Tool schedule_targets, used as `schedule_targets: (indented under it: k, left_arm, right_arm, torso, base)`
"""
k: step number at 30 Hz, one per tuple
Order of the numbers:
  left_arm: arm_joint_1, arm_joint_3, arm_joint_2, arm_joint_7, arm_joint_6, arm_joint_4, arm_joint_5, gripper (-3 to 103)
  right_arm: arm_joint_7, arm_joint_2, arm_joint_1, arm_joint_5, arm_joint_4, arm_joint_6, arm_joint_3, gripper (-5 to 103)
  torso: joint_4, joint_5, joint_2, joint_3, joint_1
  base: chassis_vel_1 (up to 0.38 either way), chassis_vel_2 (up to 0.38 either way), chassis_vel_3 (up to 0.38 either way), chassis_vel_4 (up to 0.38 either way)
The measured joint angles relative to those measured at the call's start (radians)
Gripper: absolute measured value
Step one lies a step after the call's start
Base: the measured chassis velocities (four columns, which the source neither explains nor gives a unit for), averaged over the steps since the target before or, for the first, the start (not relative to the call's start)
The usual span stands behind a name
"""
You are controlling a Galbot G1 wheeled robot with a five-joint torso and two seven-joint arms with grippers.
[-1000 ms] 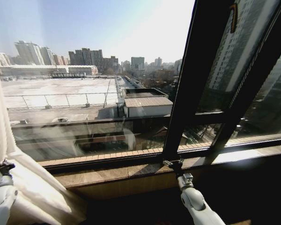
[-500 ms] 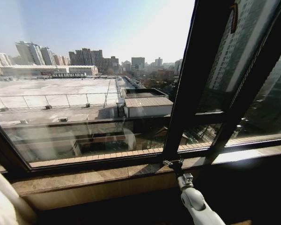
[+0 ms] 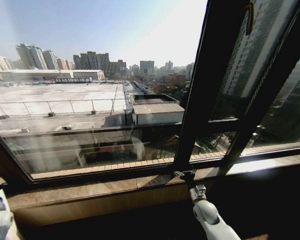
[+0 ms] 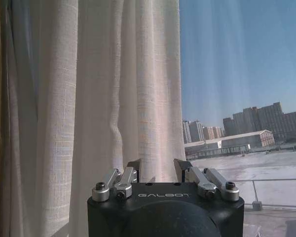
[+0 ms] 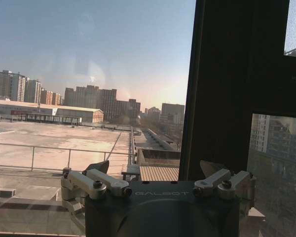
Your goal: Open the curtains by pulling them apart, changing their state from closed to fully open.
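Sheer curtains [image 4: 103, 89] just ahead of left hand [image 4: 159, 170], fingers apart, right hand [image 5: 155, 173] spread, facing dark window frame [image 5: 227, 89].

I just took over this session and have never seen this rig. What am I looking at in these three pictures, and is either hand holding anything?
This is a wheeled robot with two arms, facing a window. The wide picture comes from its head camera: the right hand reaches toward the window sill, and the left arm sits at the lower left corner. The other two pictures come from wrist cameras, each looking out over its own hand. The left hand is open and empty, just in front of the sheer cream curtain, which is bunched to one side. The right hand is open and empty too, facing the glass.
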Motion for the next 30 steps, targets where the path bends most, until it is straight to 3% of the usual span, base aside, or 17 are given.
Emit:
schedule_targets:
  k: [3, 5, 6, 8, 9, 12, 13, 14, 17, 21, 24, 26, 30]
  left_arm:
    - [0.101, 0.016, -0.092, 0.033, -0.016, -0.171, -0.021, 52]
    - [0.121, 0.028, -0.102, 0.049, -0.017, -0.208, -0.043, 57]
    - [0.143, 0.045, -0.111, 0.071, -0.018, -0.243, -0.070, 57]
    - [0.200, 0.104, -0.130, 0.138, -0.013, -0.344, -0.155, 68]
    - [0.200, 0.104, -0.130, 0.138, -0.013, -0.344, -0.155, 68]
    - [0.248, 0.175, -0.146, 0.225, 0.020, -0.445, -0.217, 84]
    - [0.252, 0.196, -0.153, 0.236, 0.035, -0.468, -0.219, 84]
    - [0.252, 0.196, -0.153, 0.236, 0.035, -0.468, -0.219, 84]
    - [0.229, 0.242, -0.182, 0.237, 0.085, -0.497, -0.218, 98]
    - [0.213, 0.252, -0.196, 0.239, 0.102, -0.484, -0.207, 100]
    - [0.213, 0.243, -0.195, 0.276, 0.075, -0.450, -0.188, 100]
    - [0.219, 0.229, -0.190, 0.330, 0.028, -0.412, -0.184, 100]
    - [0.221, 0.223, -0.188, 0.353, 0.001, -0.392, -0.193, 100]
  right_arm:
    - [0.000, 0.000, 0.000, 0.000, 0.000, 0.000, 0.000, 100]
    - [0.000, 0.000, 0.000, 0.000, 0.000, 0.000, 0.000, 100]
    - [0.000, 0.000, 0.000, 0.000, 0.000, 0.000, 0.000, 100]
    - [0.000, 0.000, 0.000, 0.000, 0.000, 0.000, 0.000, 100]
    - [0.000, 0.000, 0.000, 0.000, 0.000, 0.000, 0.000, 100]
    - [0.000, 0.000, 0.000, 0.000, 0.000, 0.000, 0.000, 100]
    - [0.000, 0.000, 0.000, 0.000, 0.000, 0.000, 0.000, 100]
    - [0.000, 0.000, 0.000, 0.000, 0.000, 0.000, 0.000, 100]
    - [0.000, 0.000, 0.000, 0.000, 0.000, 0.000, 0.000, 100]
    - [0.000, 0.000, 0.000, 0.000, 0.000, 0.000, 0.000, 100]
    - [0.000, 0.000, 0.000, 0.000, 0.000, 0.000, 0.000, 100]
    - [0.000, 0.000, 0.000, 0.000, 0.000, 0.000, 0.000, 100]
    - [0.000, 0.000, 0.000, 0.000, 0.000, 0.000, 0.000, 100]
  torso:
    - [0.0001, -0.0005, 0.000, 0.000, 0.000]
    - [0.0000, 0.0001, 0.000, 0.000, 0.000]
    - [0.0000, 0.0003, 0.000, 0.000, 0.000]
    - [-0.0002, -0.0003, 0.000, 0.000, 0.000]
    - [-0.0002, -0.0003, 0.000, 0.000, 0.000]
    - [-0.0001, -0.0002, 0.000, 0.000, 0.000]
    - [0.0000, -0.0003, 0.000, 0.000, 0.000]
    - [0.0000, -0.0003, 0.000, 0.000, 0.000]
    - [-0.0003, -0.0004, 0.000, 0.000, 0.000]
    - [-0.0003, -0.0004, 0.000, 0.000, 0.000]
    - [-0.0002, -0.0007, 0.000, 0.000, 0.000]
    - [-0.0001, -0.0007, 0.000, 0.000, 0.000]
    - [0.0000, -0.0006, 0.000, 0.000, 0.000]
  base:
    - [0.000, 0.000, 0.000, 0.000]
    - [0.000, 0.000, 0.000, 0.000]
    - [0.000, 0.000, 0.000, 0.000]
    - [0.000, 0.000, 0.000, 0.000]
    - [0.000, 0.000, 0.000, 0.000]
    - [0.000, 0.000, 0.000, 0.000]
    - [0.000, 0.000, 0.000, 0.000]
    - [0.000, 0.000, 0.000, 0.000]
    - [0.000, 0.000, 0.000, 0.000]
    - [0.000, 0.000, 0.000, 0.000]
    - [0.000, 0.000, 0.000, 0.000]
    - [0.000, 0.000, 0.000, 0.000]
    - [0.000, 0.000, 0.000, 0.000]
